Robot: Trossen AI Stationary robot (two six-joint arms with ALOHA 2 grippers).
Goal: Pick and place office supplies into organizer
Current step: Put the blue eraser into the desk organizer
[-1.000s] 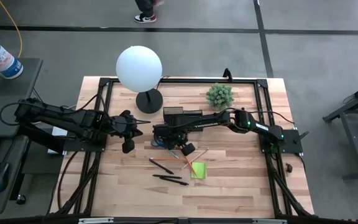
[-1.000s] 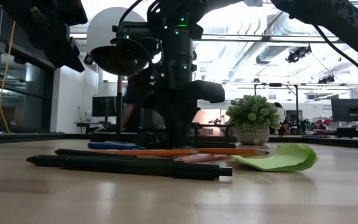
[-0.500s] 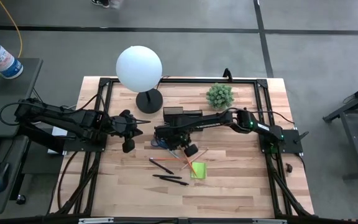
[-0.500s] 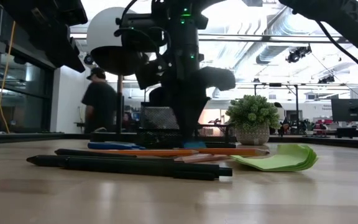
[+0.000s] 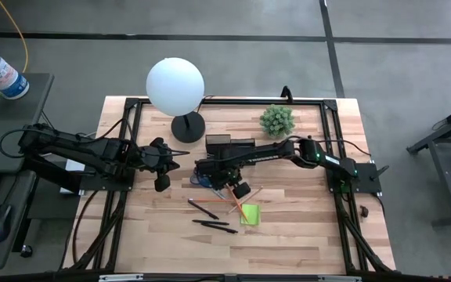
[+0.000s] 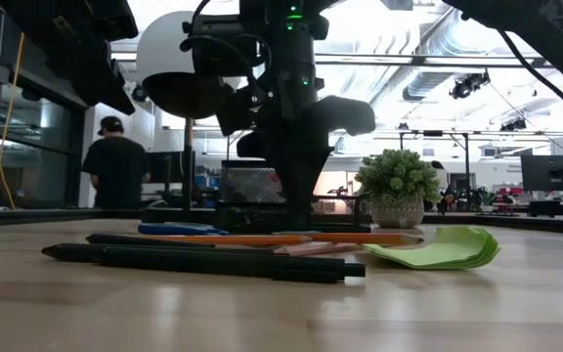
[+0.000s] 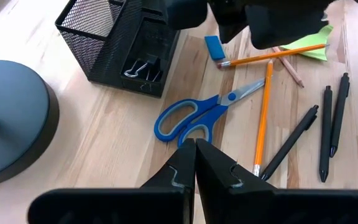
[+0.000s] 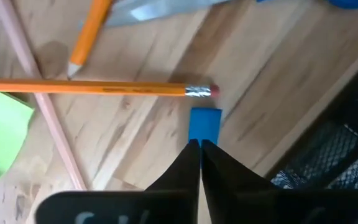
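The black mesh organizer point(image 5: 227, 142) stands mid-table with a dark clip point(image 7: 138, 67) inside it. In front of it lie blue-handled scissors point(image 7: 194, 115), orange pencils point(image 7: 263, 115), black pens point(image 7: 291, 140) and a lime-green sticky pad point(image 5: 249, 213). A small blue block point(image 8: 204, 123) lies flat by one pencil's rubber end. My right gripper point(image 8: 199, 144) points down over that block, shut, with nothing between its fingers. My left gripper point(image 7: 196, 149) hangs shut over the table's left part, above the scissors. My right gripper points down with its shut tips at the blue block's near edge point(image 8: 197, 137); whether they touch it I cannot tell. The block lies flat on the table.
A lamp with a white globe point(image 5: 175, 86) and a round black base point(image 5: 187, 127) stands at the far left of the organizer. A small potted plant point(image 5: 276, 120) is at the far right. Bare wood lies along the near edge.
My right gripper has risen a little beside the organizer, still pointing down and still shut. The supplies on the table lie as before.
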